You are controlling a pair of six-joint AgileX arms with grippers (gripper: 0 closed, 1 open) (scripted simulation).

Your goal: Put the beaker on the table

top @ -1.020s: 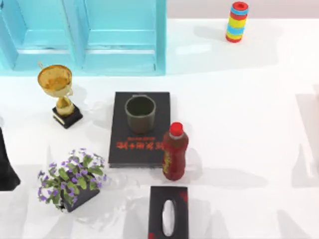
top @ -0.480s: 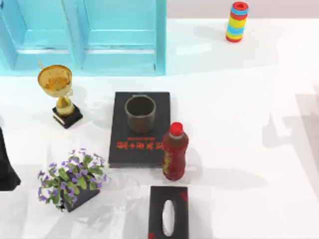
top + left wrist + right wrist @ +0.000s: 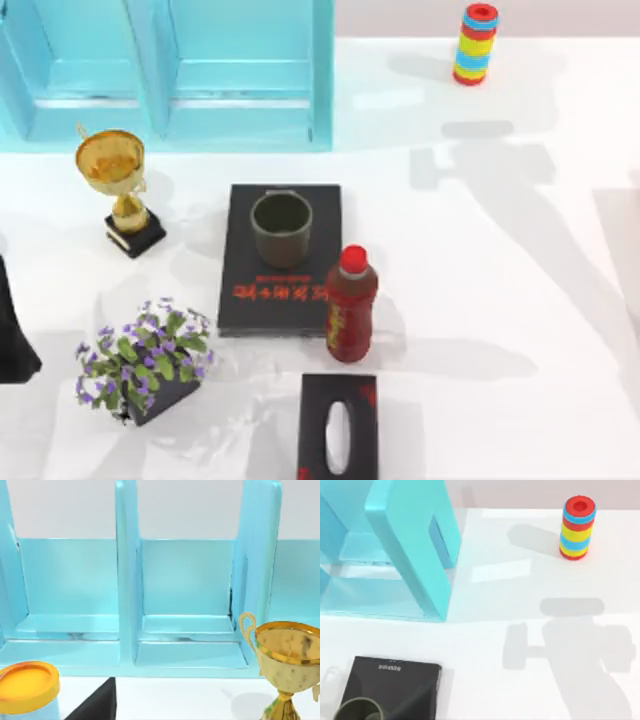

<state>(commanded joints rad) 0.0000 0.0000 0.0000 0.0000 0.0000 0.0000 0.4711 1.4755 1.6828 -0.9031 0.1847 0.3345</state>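
The beaker is a dull olive-grey cup standing upright on the far half of a black book with red lettering, near the middle of the white table. In the right wrist view the beaker's rim shows at the picture's edge, on the same book. A dark part of my left arm sits at the table's left edge. On the right half of the table lies a grey shadow shaped like an arm.
A red bottle stands by the book's near right corner, and a black tissue box lies in front of it. A gold trophy and a flower pot stand left. A blue shelf spans the back, with a striped cylinder at the back right.
The arm-shaped shadow on the right side of the table has slid leftward and toward the back, and has grown larger. The beaker and the other objects have not moved.
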